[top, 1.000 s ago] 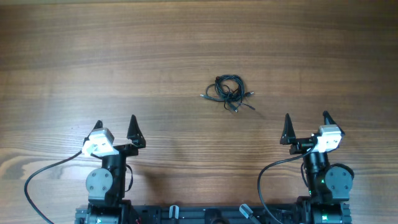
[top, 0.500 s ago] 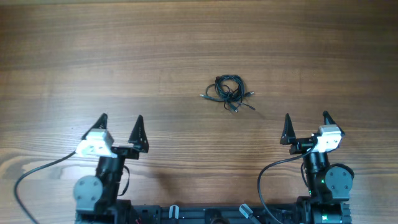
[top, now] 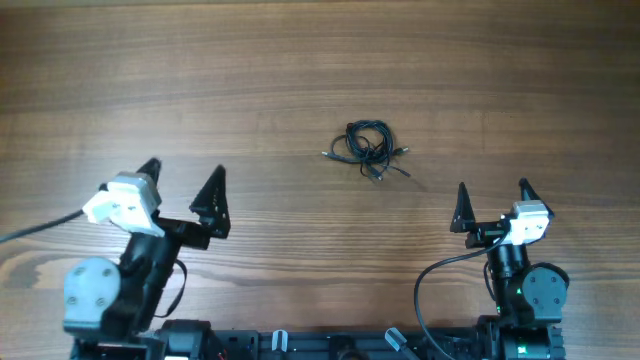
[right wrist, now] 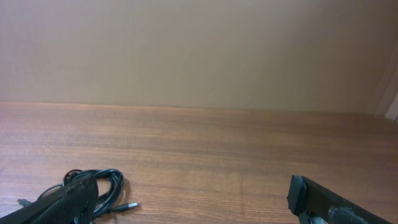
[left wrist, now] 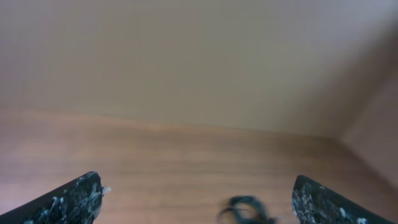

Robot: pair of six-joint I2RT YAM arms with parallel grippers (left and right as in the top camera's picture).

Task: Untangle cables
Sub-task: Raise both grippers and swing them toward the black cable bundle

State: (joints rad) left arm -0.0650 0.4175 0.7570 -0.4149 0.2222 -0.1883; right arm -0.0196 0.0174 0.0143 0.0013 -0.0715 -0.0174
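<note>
The cables (top: 367,148) lie as a small black knot with short plug ends sticking out, on the wooden table (top: 300,60) just right of centre. My left gripper (top: 183,180) stands open at the lower left, well away from the knot, with nothing between its fingers. My right gripper (top: 492,196) is open at the lower right, also apart from it. In the left wrist view the cables (left wrist: 245,210) show blurred at the bottom edge between the open fingertips (left wrist: 74,198). In the right wrist view the cables (right wrist: 102,186) sit at the lower left, partly behind the left finger (right wrist: 59,205).
Thin black robot cables (top: 440,275) run from both wrists. A plain wall (right wrist: 199,50) rises behind the far edge of the table.
My left arm has risen, and its gripper has turned to point toward the upper right. The right arm and the cables have not moved.
</note>
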